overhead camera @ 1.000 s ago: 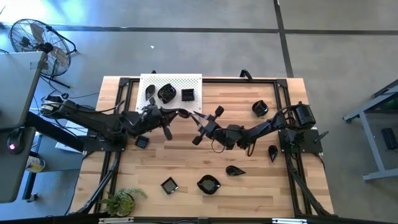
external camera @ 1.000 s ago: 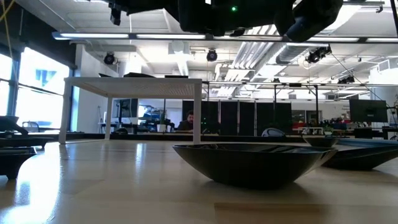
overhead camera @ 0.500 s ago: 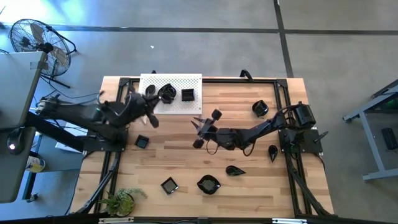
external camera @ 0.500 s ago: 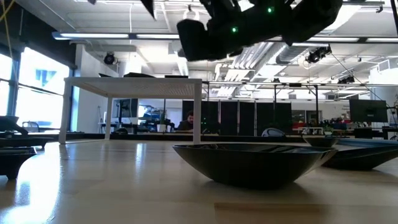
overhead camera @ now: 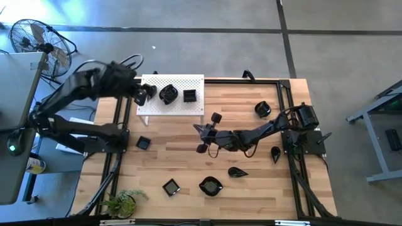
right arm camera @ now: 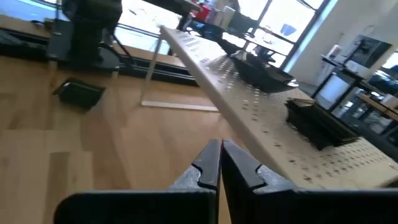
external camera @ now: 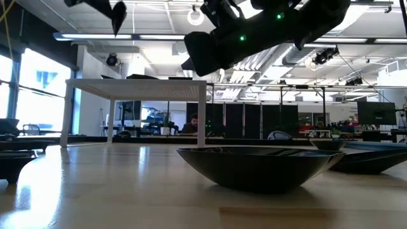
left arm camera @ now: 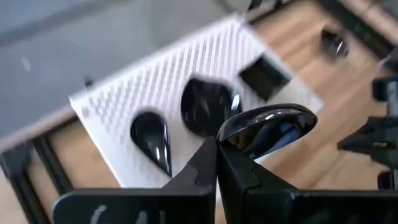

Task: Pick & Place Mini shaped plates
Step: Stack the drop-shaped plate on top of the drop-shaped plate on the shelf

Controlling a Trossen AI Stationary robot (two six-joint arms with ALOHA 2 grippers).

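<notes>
- Left gripper [left arm camera: 216,163] raised over the left end of the white perforated board [overhead camera: 173,102], fingers pinched onto the rim of a glossy black plate [left arm camera: 267,127] that juts out past the fingertips.
- On the board beyond those jaws: a teardrop plate [left arm camera: 152,138], a rounded wavy plate [left arm camera: 206,106] next to it, a square plate [left arm camera: 263,76] farther along.
- Right gripper [right arm camera: 219,163] low over the middle of the wooden table [overhead camera: 251,150], near the board's front edge, fingers pressed together, nothing between them.
- Ahead of the right jaws, the board on its legs, carrying the wavy and square plates; off to the side, another square plate [right arm camera: 79,93] flat on the wood.
- More black plates scattered on the table, well apart from both jaws: a square one [overhead camera: 143,143], another square [overhead camera: 170,186], a wavy one [overhead camera: 210,186], a leaf shape [overhead camera: 237,172], a teardrop [overhead camera: 276,152], a rounded one [overhead camera: 262,110].
</notes>
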